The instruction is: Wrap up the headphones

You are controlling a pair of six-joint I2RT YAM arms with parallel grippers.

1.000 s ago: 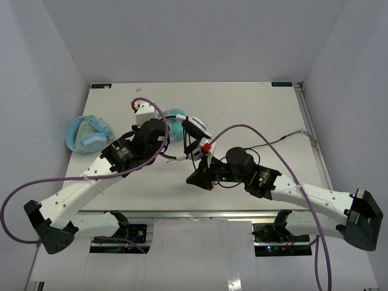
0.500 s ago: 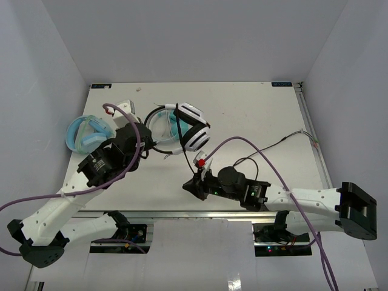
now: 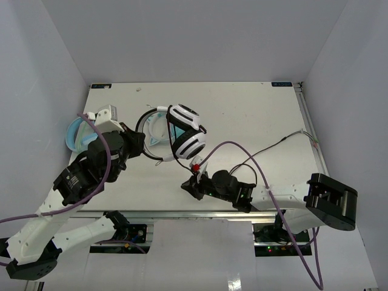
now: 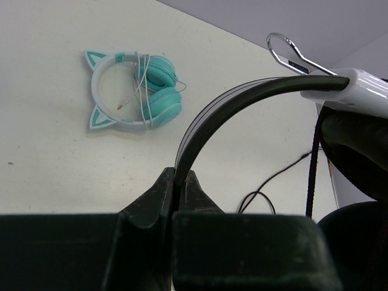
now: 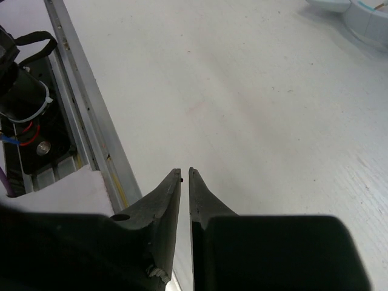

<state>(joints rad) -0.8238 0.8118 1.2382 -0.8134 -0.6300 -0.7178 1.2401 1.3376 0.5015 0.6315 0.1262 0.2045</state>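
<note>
White table [image 3: 254, 115] took up most of the top view, and above its middle hung the headphones [image 3: 185, 136], lifted clear of the surface and partly covering a teal cat-ear set [image 4: 130, 91] that lay flat beneath them. A light-blue set [image 3: 76, 130] sat at the table's left edge, well apart. The left claw [image 4: 179, 176] was clamped shut on the thin black headband [image 4: 212, 109], which arched up out of the jaws. The right claw [image 5: 185, 173] sat low near the table's front edge, well apart from the headphones, its tips all but closed with only a slit between them and nothing visible in it. The headphones looked light, since a pinch on the band alone carried them. The band seemed springy rather than rigid and narrow enough to twist or slide in a grip, so a hold near its middle looked steadiest. The white earcups [image 3: 189, 145] appeared hard-shelled with soft black pads and too broad and rounded for these jaws. They would better serve as the core to wind around. The cable [image 4: 312, 176] hanging beside a cup looked limp and thin. It would likely slip or kink unless pinched squarely, close to where it leaves the cup.
</note>
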